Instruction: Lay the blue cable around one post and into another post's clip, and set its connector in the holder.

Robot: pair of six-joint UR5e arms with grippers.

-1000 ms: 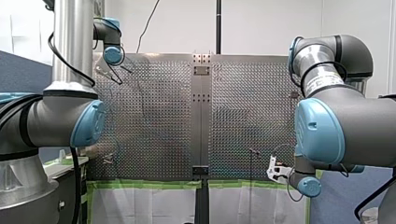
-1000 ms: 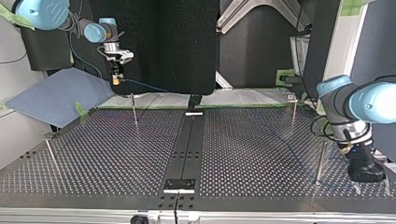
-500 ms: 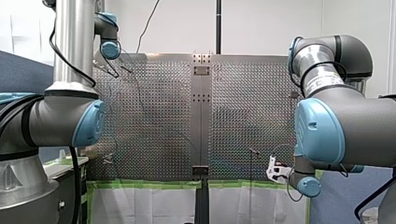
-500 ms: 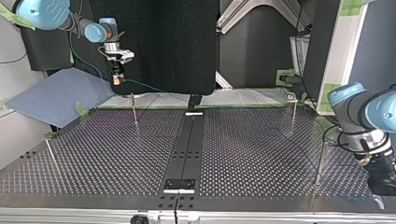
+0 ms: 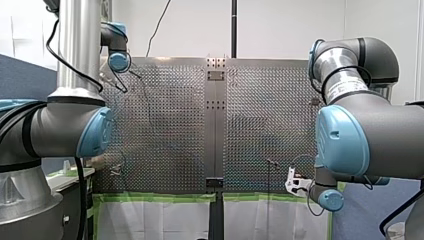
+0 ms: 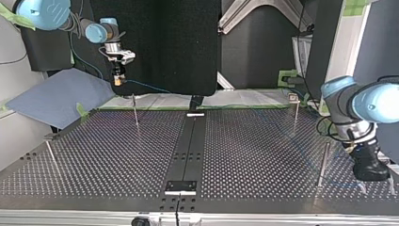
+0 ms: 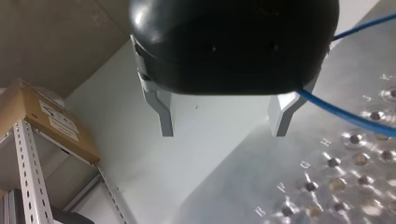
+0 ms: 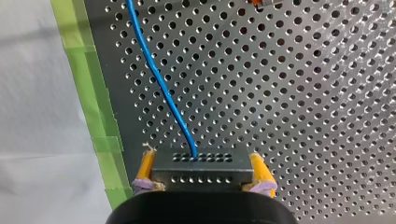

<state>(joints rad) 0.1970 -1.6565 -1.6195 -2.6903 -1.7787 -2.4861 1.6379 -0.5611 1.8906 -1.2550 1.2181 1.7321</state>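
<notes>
In the right wrist view my right gripper (image 8: 203,181) has its yellow pads (image 8: 145,167) shut on a dark perforated connector block (image 8: 203,167). The blue cable (image 8: 156,77) runs from the block out over the perforated table (image 8: 303,93). The top view puts this gripper (image 6: 117,79) above the table's far edge at that view's left, with the cable (image 6: 146,86) trailing toward the middle. My left gripper (image 7: 224,133) is open with nothing between its metal fingers (image 7: 163,114), and the cable (image 7: 345,114) passes just beside one of them. My left arm (image 6: 362,141) hangs over the top view's right corner.
Thin metal posts stand on the table in the top view: one at the far left (image 6: 135,110), one with a clip head at the far right (image 6: 295,113), one near my left arm (image 6: 322,162) and one at the near left (image 6: 51,157). Green tape (image 8: 88,93) lines the table's edge.
In the top view my left arm swung out toward the right edge and has come back near the right post. My right gripper holds the connector in the same place.
</notes>
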